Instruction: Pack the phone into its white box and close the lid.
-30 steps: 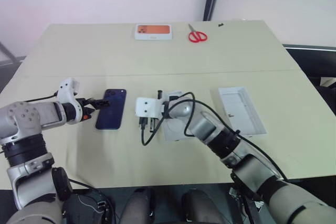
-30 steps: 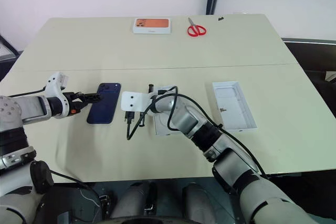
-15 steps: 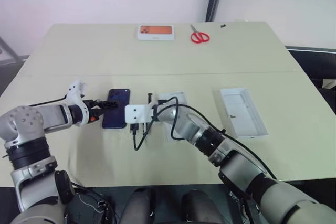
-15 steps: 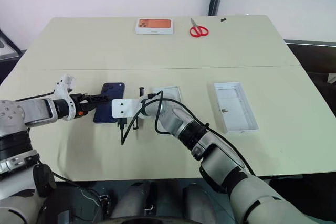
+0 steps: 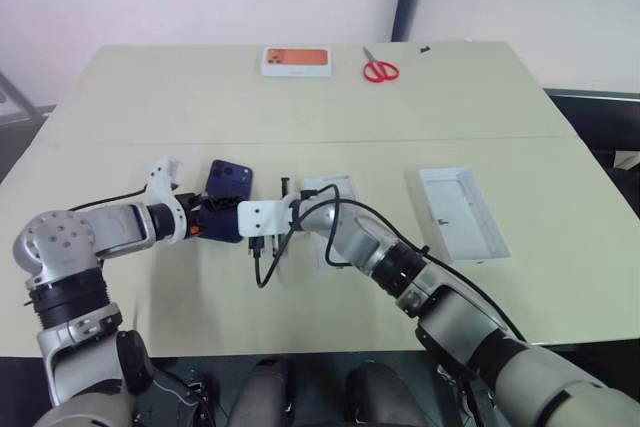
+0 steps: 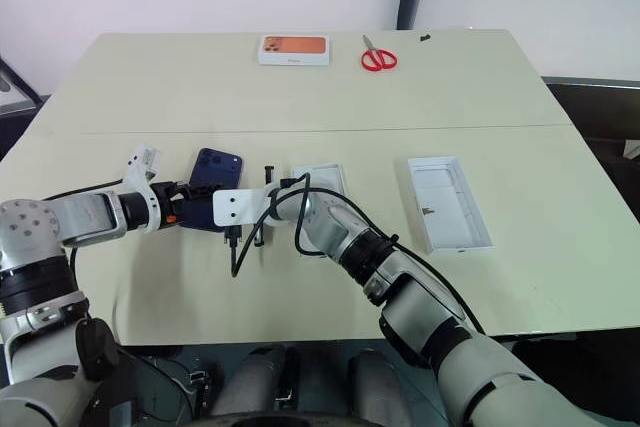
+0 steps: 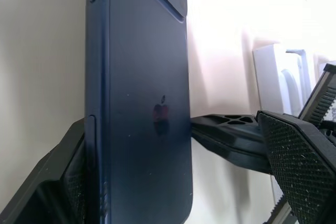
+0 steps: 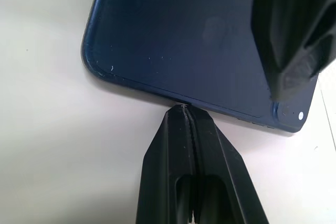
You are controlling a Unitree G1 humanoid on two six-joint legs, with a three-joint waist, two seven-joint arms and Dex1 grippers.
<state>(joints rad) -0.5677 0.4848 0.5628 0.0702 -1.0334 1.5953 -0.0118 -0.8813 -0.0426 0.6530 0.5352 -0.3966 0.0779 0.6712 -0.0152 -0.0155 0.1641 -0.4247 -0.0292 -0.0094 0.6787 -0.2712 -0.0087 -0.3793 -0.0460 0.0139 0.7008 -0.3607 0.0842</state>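
Observation:
The dark navy phone (image 5: 228,185) lies back up on the cream table (image 5: 150,117), left of centre, its camera end toward the far side. My left gripper (image 5: 205,219) is open, with the phone between its fingers (image 7: 296,163). My right gripper (image 8: 185,109) is shut, its tips pressed against the phone's long edge (image 8: 178,45). The white box (image 5: 460,212) rests open side up at the right. A second shallow white piece (image 5: 325,189), probably the lid, lies partly under my right forearm.
A white box with an orange-printed top (image 5: 295,60) and red scissors (image 5: 378,70) sit near the table's far edge. A black cable (image 5: 262,269) loops down from my right wrist over the table.
My left gripper has moved right until its fingers stand either side of the phone. My right gripper has come left against the phone's edge. The phone has turned slightly.

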